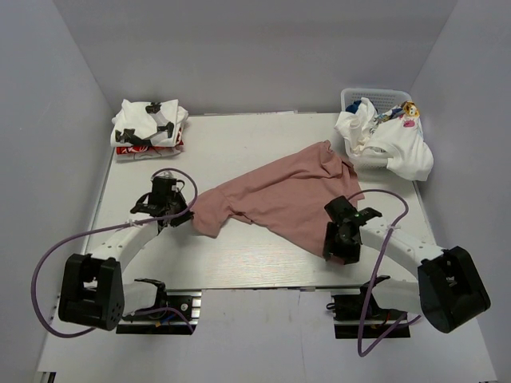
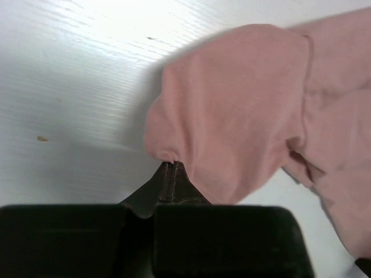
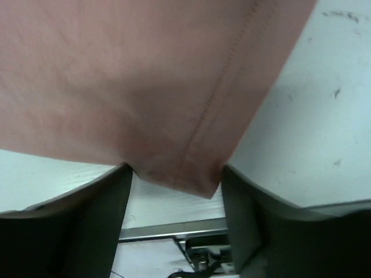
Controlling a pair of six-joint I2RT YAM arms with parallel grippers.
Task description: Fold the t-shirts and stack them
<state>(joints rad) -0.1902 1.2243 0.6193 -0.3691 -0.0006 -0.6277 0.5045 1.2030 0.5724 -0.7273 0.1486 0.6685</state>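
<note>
From above the light is even and soft — the white surface (image 1: 263,263) reads bright, with faint shadows under my arms (image 1: 136,231). My left wrist view has glare washing out the surface's far part; the pink t-shirt (image 2: 232,104) throws a soft shadow leftward, and my left end effector (image 2: 169,171) is a near-black mass. My right wrist view shows the cloth close, dim and soft-focused.

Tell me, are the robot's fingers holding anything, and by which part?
The left fingers pinch the pink shirt by a fold at its left end. The right fingers stand open around its hemmed near corner, not clamping it.
</note>
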